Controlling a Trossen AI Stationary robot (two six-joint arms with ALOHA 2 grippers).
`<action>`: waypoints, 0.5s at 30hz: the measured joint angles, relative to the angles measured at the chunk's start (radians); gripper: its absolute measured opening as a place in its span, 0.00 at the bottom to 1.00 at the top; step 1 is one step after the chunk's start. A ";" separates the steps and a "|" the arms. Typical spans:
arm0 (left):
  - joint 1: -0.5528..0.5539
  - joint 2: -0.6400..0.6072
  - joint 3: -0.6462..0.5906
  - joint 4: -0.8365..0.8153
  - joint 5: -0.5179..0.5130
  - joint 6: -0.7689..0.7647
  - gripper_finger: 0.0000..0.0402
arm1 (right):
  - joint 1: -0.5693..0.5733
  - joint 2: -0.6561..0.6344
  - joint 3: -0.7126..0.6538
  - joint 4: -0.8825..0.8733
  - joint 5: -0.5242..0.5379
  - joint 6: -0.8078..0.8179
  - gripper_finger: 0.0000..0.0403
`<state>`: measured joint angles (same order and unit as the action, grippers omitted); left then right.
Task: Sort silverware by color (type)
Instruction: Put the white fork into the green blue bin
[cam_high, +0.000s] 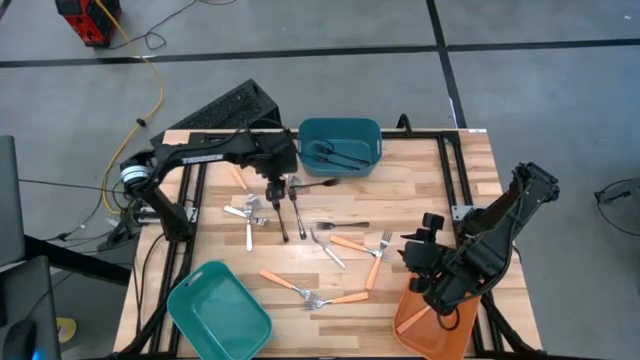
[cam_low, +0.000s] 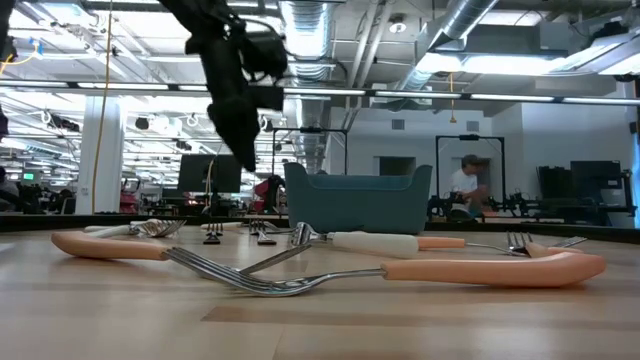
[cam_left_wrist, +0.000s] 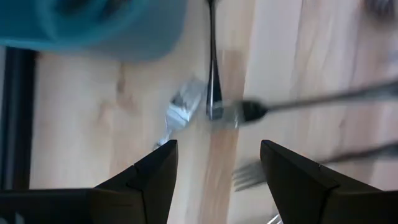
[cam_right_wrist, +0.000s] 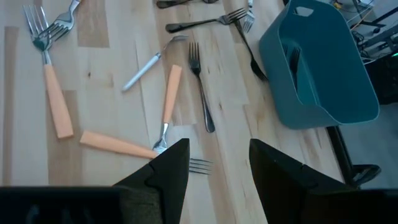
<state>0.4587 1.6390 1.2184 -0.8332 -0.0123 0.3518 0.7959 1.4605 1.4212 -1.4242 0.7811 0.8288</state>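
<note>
Silverware (cam_high: 300, 225) lies scattered mid-desk: dark forks crossing silver ones, orange-handled forks (cam_high: 350, 245) nearer the front. The left gripper (cam_high: 278, 188) hovers over the dark cluster, fingers wide and empty; a grab there could catch two overlapping pieces. The right gripper (cam_high: 420, 262) waits, fingers apart, empty, beside the orange bin (cam_high: 425, 325) at the desk (cam_high: 420, 190) edge, open desk between.

Orange-handled forks (cam_right_wrist: 56, 106), dark forks (cam_right_wrist: 202, 90) and a blue bin (cam_right_wrist: 320, 68) lie beyond the open right tool (cam_right_wrist: 214, 171).

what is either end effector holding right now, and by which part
Nothing. The left end effector hangs open above the dark forks on the table; the right end effector is open and empty too.
</note>
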 joint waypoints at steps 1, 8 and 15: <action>0.000 0.019 0.002 -0.015 -0.020 0.016 0.53 | 0.000 0.000 0.000 -0.001 0.001 0.000 0.48; 0.009 0.120 0.027 -0.006 -0.087 -0.020 0.53 | 0.000 0.000 0.000 0.003 0.005 0.000 0.48; 0.017 0.132 0.057 0.021 -0.105 -0.056 0.53 | 0.000 0.000 0.000 0.003 0.008 -0.001 0.48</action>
<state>0.4760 1.7706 1.2753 -0.8123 -0.1176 0.2958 0.7959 1.4605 1.4208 -1.4208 0.7895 0.8280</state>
